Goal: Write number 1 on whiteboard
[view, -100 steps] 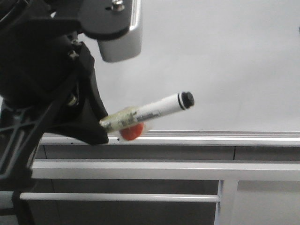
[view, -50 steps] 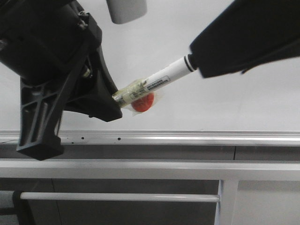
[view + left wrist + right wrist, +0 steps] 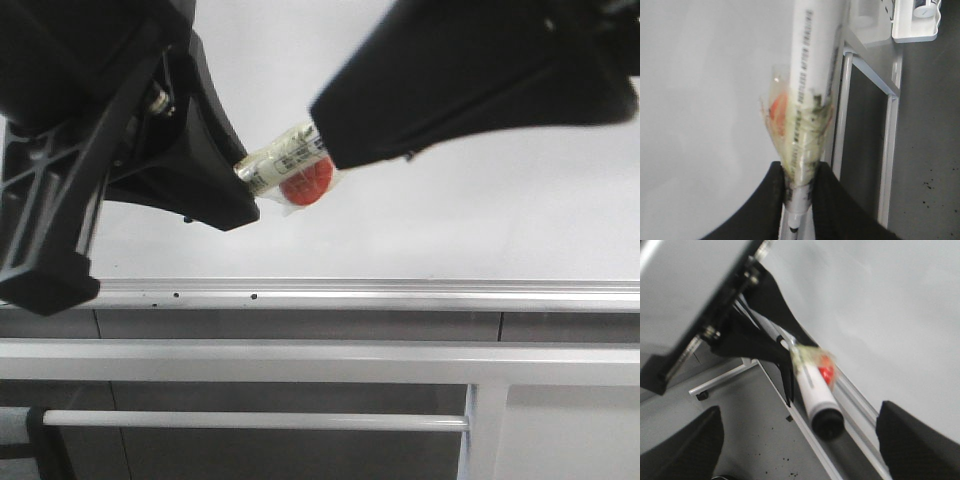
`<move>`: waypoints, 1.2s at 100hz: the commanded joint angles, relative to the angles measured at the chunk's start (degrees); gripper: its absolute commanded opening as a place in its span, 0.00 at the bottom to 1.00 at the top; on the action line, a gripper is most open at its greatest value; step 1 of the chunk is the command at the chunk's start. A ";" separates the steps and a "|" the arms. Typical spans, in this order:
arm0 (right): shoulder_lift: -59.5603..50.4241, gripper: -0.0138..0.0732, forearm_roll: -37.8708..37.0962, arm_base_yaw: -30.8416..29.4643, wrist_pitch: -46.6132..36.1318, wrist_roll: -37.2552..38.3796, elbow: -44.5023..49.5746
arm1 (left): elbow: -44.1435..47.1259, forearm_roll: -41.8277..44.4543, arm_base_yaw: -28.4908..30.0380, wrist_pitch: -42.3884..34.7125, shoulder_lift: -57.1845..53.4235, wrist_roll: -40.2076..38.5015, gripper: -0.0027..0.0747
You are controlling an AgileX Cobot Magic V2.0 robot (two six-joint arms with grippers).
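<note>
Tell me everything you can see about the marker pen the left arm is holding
The marker pen is a white cylinder with black print along its barrel and a black cap on its free end. Crinkled clear tape, with a red round piece under it, wraps the barrel near the grip. The left gripper is shut on its rear end, holding it slanted in front of the whiteboard. The right gripper's open fingers flank the capped end without clamping it.

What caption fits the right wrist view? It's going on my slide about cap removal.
Left gripper holds the capped marker pen near the whiteboard, its black cap between the open right fingers.
</note>
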 commanded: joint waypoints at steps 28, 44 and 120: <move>2.39 0.76 -1.24 0.38 -4.58 -0.77 -3.08 | -1.94 -1.03 -1.54 -3.01 -1.83 -0.68 0.01; 2.87 0.61 -1.24 0.51 -5.40 -0.77 -3.08 | -1.94 -0.76 -2.52 -3.01 -1.83 -0.68 0.01; 2.87 0.08 -1.10 0.51 -5.81 -0.77 -3.08 | -1.94 -0.09 -2.41 -3.91 -2.86 -0.68 0.39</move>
